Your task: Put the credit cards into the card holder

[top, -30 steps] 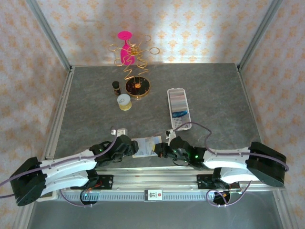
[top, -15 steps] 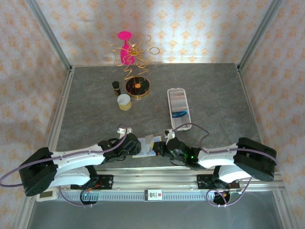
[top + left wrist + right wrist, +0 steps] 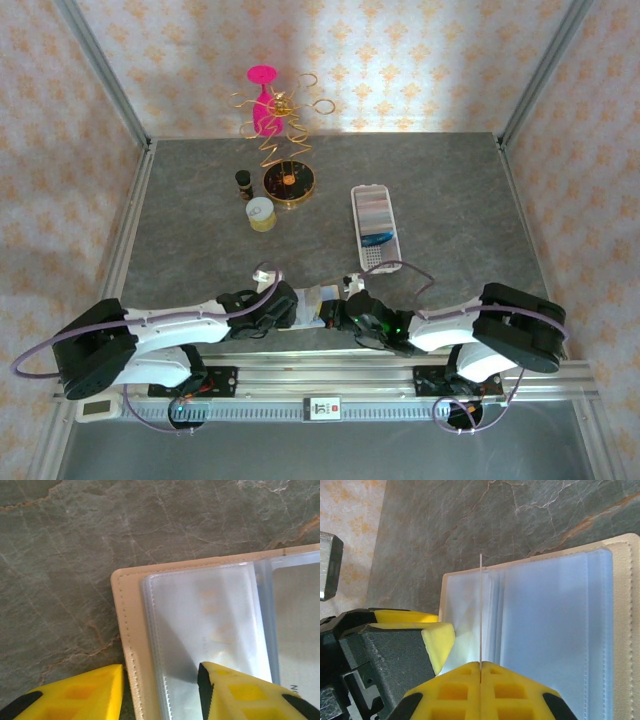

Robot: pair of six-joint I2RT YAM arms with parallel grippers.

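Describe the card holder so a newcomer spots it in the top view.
On the grey stone table, look at the near edge, between the two grippers. The card holder lies flat there, long side running left to right. It is the beige wallet with clear sleeves, unlike the round yellow object or the long white tray farther back.

Wallet (image 3: 315,298) at near edge of table (image 3: 460,190); white tray (image 3: 374,228) behind, rightward; jar (image 3: 261,213) behind-left.

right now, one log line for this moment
left gripper: open, astride beige wallet edge | right gripper: shut on thin sheet | white card tray: untouched
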